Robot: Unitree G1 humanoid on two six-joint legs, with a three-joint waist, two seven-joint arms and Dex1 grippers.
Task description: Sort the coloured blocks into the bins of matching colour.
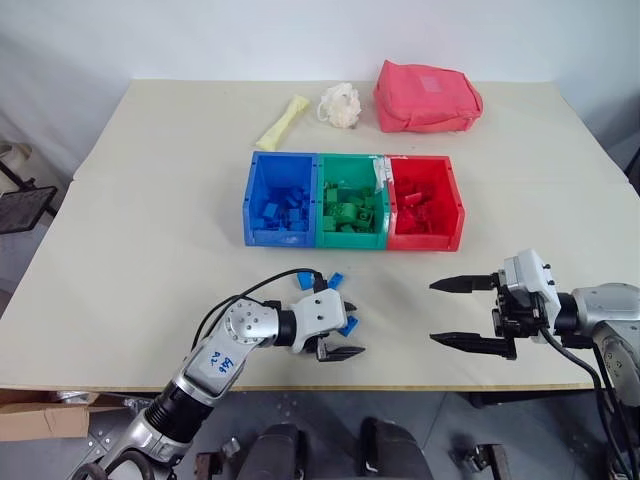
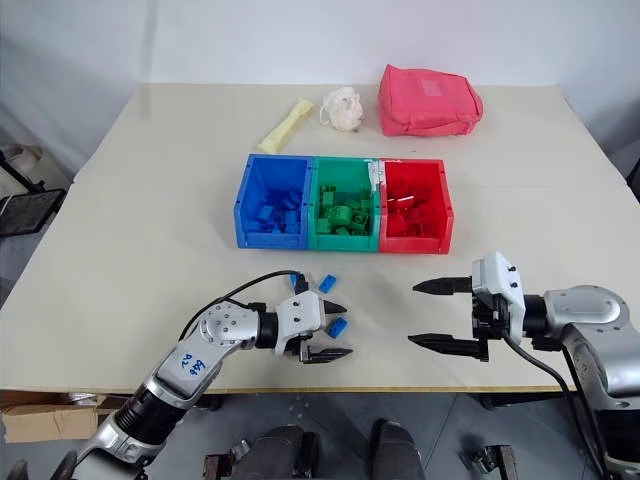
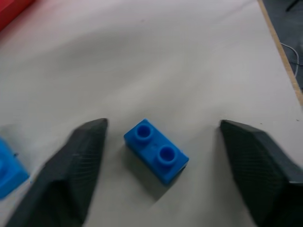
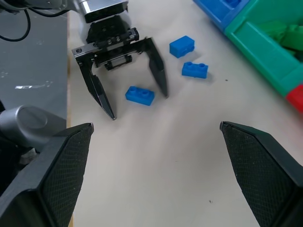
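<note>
Three joined bins stand mid-table: blue (image 1: 280, 237), green (image 1: 350, 240) and red (image 1: 425, 242), each holding bricks of its own colour. Three small blue blocks lie in front of them near the table's front edge. One blue block (image 3: 156, 151) lies flat between the fingers of my left gripper (image 2: 333, 330), which is open and straddles it without touching. The other two blue blocks (image 4: 182, 46) (image 4: 194, 70) lie just beyond, toward the bins. My right gripper (image 1: 432, 312) hovers open and holding nothing to the right, pointing toward the left one.
At the back of the table lie a pink-red fabric pouch (image 1: 427, 97), a white fluffy ball (image 1: 340, 104) and a pale yellow packet (image 1: 283, 122). The table's front edge (image 1: 400, 387) runs just below both grippers.
</note>
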